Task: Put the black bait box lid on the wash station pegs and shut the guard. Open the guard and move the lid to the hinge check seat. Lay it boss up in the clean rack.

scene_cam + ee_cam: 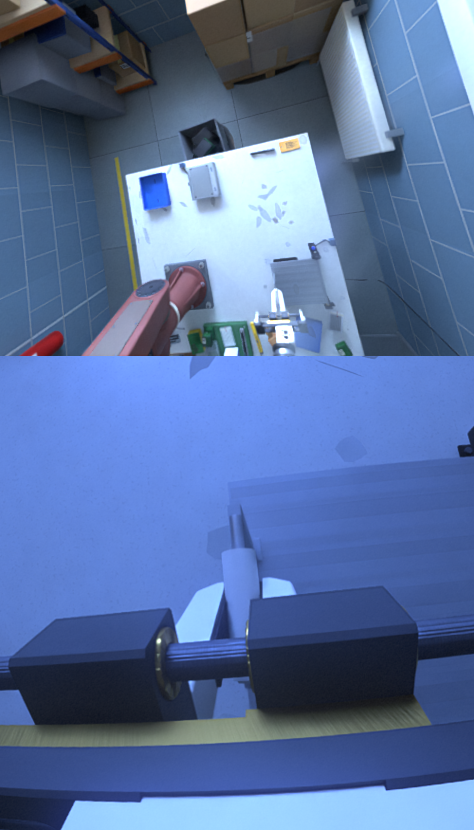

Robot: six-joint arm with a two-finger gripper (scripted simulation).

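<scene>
The ribbed grey guard (pixel 298 281) lies over the wash station at the near right of the white table, and my gripper (pixel 278 300) stands at its near left edge. In the wrist camera the guard (pixel 360 512) shows as a slatted panel with a small rod-like handle (pixel 235 529) at its left corner, right beyond my fingertips (pixel 241 579). The black bait box lid is hidden from sight except for its far edge. A translucent blue plate (pixel 308 334) lies just right of my wrist. My gripper is open at the guard's handle.
The table's near edge holds a green fixture (pixel 225 337) left of my wrist. My arm's base plate (pixel 189 285) sits further left. A blue bin (pixel 155 191) and a grey box (pixel 203 181) stand at the far side.
</scene>
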